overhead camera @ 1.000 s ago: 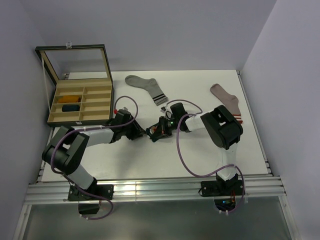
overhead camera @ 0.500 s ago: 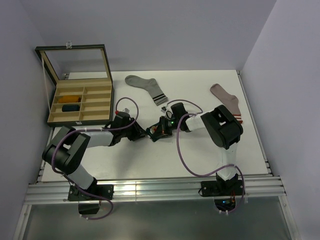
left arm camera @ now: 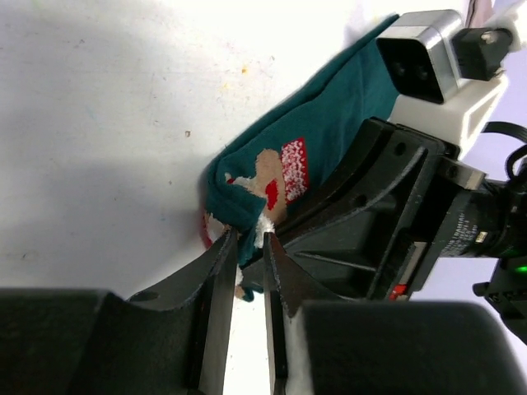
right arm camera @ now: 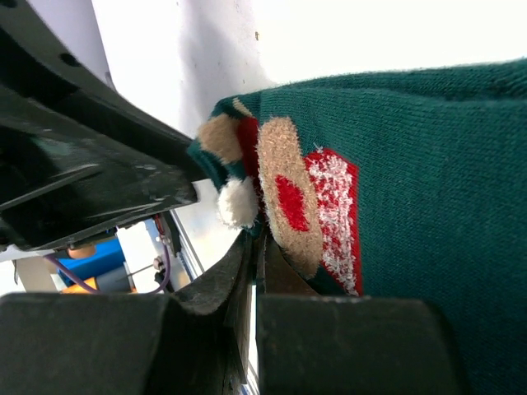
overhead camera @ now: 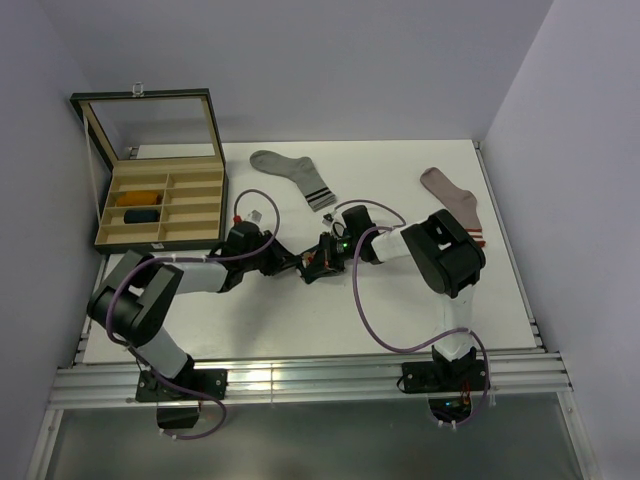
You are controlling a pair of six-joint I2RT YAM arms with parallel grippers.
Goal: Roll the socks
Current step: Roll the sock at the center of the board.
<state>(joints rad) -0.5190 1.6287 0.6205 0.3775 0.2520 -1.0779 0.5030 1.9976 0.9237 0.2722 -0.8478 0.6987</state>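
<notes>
A dark teal sock (left arm camera: 329,123) with a red, white and tan figure lies folded on the white table, stretched between my two grippers. My left gripper (left arm camera: 249,237) has its jaws drawn close around the sock's folded end, beside a white pompom. My right gripper (right arm camera: 257,243) is shut, pinching the edge of the same teal sock (right arm camera: 428,164) by the figure. In the top view the left gripper (overhead camera: 297,262) and right gripper (overhead camera: 317,260) nearly touch at mid-table. A mustard-orange sock (overhead camera: 145,197) and a navy sock (overhead camera: 143,214) sit in box compartments.
The wooden compartment box (overhead camera: 200,190) stands at the far left with its glass lid (overhead camera: 150,125) raised. A grey striped sock (overhead camera: 292,175) lies behind the grippers. A pinkish-beige sock (overhead camera: 452,205) lies at the far right. The right gripper's black body (left arm camera: 395,222) crowds the left fingers.
My left gripper has slid right toward the right gripper and narrowed its jaws onto the sock's folded end. The right arm has stayed where it was.
</notes>
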